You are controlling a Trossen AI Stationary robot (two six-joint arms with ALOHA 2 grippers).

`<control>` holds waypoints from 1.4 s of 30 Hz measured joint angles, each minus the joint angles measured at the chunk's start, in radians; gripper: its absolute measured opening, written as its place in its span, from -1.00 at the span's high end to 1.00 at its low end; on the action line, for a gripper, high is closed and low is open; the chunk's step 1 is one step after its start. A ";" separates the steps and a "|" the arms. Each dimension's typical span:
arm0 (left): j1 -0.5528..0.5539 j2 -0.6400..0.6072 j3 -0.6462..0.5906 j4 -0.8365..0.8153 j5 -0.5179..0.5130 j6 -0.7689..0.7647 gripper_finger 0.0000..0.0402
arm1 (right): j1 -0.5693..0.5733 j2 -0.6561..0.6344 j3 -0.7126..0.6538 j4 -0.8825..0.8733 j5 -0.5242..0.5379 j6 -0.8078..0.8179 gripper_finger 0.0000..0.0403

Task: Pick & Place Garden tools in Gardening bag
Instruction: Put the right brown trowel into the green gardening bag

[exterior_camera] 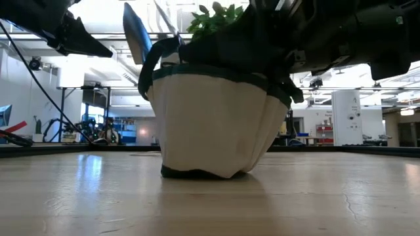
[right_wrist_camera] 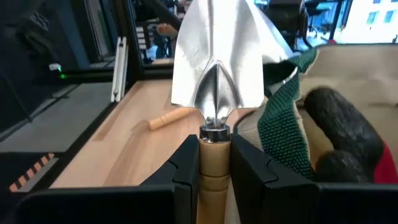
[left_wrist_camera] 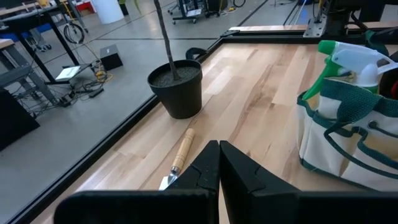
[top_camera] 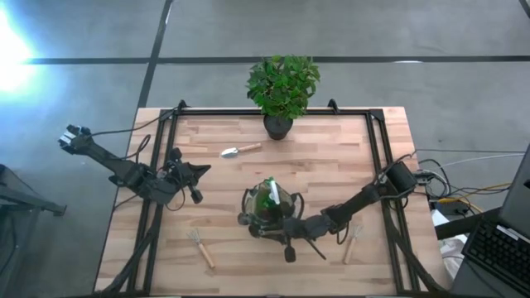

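Observation:
The khaki gardening bag (top_camera: 269, 211) stands at the table's middle, with a green spray bottle (top_camera: 270, 195) and a red-and-black tool (right_wrist_camera: 373, 168) in it. My right gripper (right_wrist_camera: 214, 155) is at the bag's near side (top_camera: 281, 225), shut on a trowel with a wooden handle. The trowel's silver blade (exterior_camera: 134, 29) stands above the bag's rim. My left gripper (top_camera: 199, 170) is shut and empty, to the left of the bag. In the left wrist view it (left_wrist_camera: 219, 162) is over a second trowel (left_wrist_camera: 183, 149), which lies flat on the table. My right gripper pinches the trowel's wooden handle just behind the metal collar (right_wrist_camera: 214, 163) between its two fingers. The trowel runs in line with the fingers, its blade (right_wrist_camera: 217, 56) pointing away from the gripper. The handle's free end is hidden behind the fingers.
A leafy plant (top_camera: 281, 83) in a dark pot (top_camera: 277, 126) stands at the far edge. A trowel (top_camera: 240, 151) lies near the pot. A hand fork (top_camera: 200, 247) lies near left, and another wooden-handled tool (top_camera: 349, 244) lies near right. A black rail (top_camera: 377, 149) frames the table.

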 joint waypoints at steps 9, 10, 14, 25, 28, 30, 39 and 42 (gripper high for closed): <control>0.000 0.000 0.000 0.000 0.000 0.000 0.94 | -0.001 -0.031 0.030 -0.107 -0.005 0.005 0.73; 0.000 0.000 0.000 0.000 0.000 0.000 0.94 | -0.001 -0.042 0.038 -0.149 -0.002 0.006 0.68; 0.000 0.000 0.000 0.000 0.000 0.000 0.94 | 0.000 -0.097 0.082 -0.362 0.050 0.037 0.34; 0.000 0.000 0.000 0.000 0.000 0.000 0.94 | -0.001 -0.153 0.162 -0.575 0.039 0.032 -0.04; 0.000 0.000 0.000 0.000 0.000 0.000 0.94 | -0.001 -0.153 0.166 -0.578 0.026 0.025 -0.02; 0.000 0.000 0.000 0.000 0.000 -0.001 0.94 | -0.001 -0.153 0.172 -0.600 0.026 0.012 -0.01; 0.000 0.000 0.000 0.000 0.000 0.000 0.94 | -0.001 -0.158 0.177 -0.625 0.026 -0.026 0.04; 0.000 0.000 0.000 0.000 0.000 0.000 0.94 | 0.002 -0.177 0.177 -0.627 0.026 -0.035 0.05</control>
